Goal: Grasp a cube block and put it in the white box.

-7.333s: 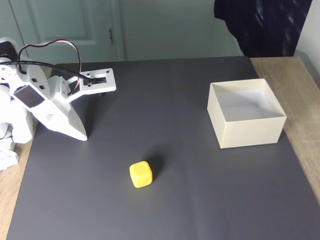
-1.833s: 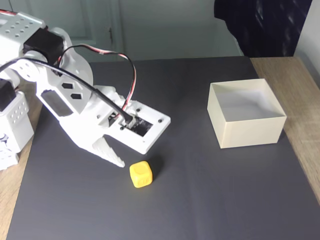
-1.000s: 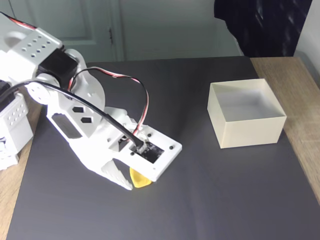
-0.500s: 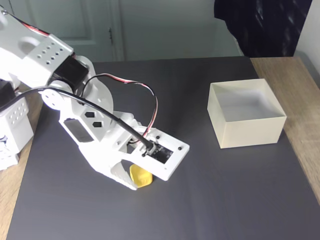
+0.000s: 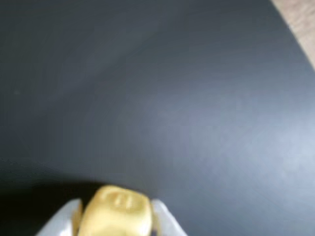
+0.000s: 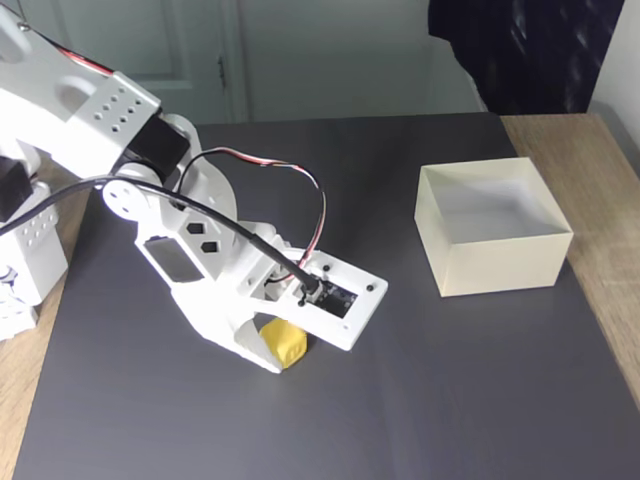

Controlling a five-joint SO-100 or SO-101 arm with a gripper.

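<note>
The yellow cube block (image 5: 114,212) sits at the bottom edge of the wrist view, pressed between two pale fingers (image 5: 165,223), with its dimpled face up. In the fixed view my white gripper (image 6: 284,352) is low over the dark mat at centre left, shut on the cube block (image 6: 290,344). Only the cube's lower right part shows under the wrist camera mount. It looks to be still resting on the mat. The white box (image 6: 497,266) stands open-topped at the right of the mat, well apart from the gripper, with nothing in it.
A dark grey mat (image 6: 400,400) covers most of the table. Bare wood (image 6: 600,200) shows along the right edge. The arm's base (image 6: 30,240) stands at the left edge. A dark cloth (image 6: 520,50) hangs behind the table at top right.
From its folded pose at the left, the arm reached out and lowered over the cube. In the last second the fingers closed in around the cube, which shifted slightly.
</note>
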